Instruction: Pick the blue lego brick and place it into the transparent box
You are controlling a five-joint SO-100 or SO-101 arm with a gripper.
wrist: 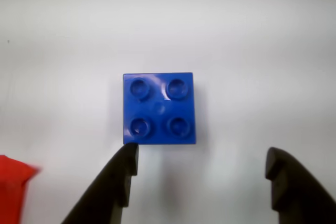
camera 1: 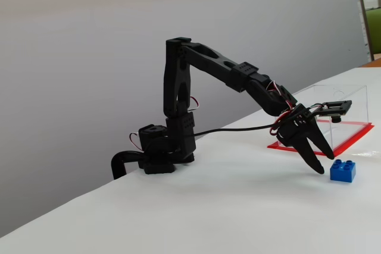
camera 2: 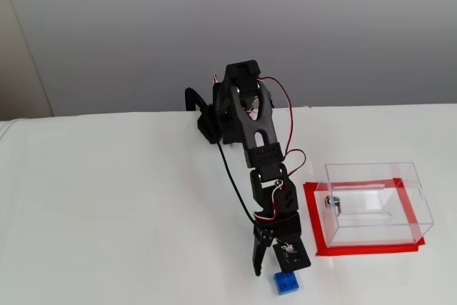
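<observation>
My gripper [wrist: 202, 163] hangs partly open, empty, just short of the blue lego brick [wrist: 159, 108]: light, rigid, probably slick plastic. I'd pinch its flat opposite sides.

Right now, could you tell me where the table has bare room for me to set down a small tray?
In a fixed view, the white table is bare to the left of the arm, from its base to the near edge. It is crowded on the right: the open gripper hangs by the blue lego brick, and the transparent box on its red base sits alongside.
</observation>
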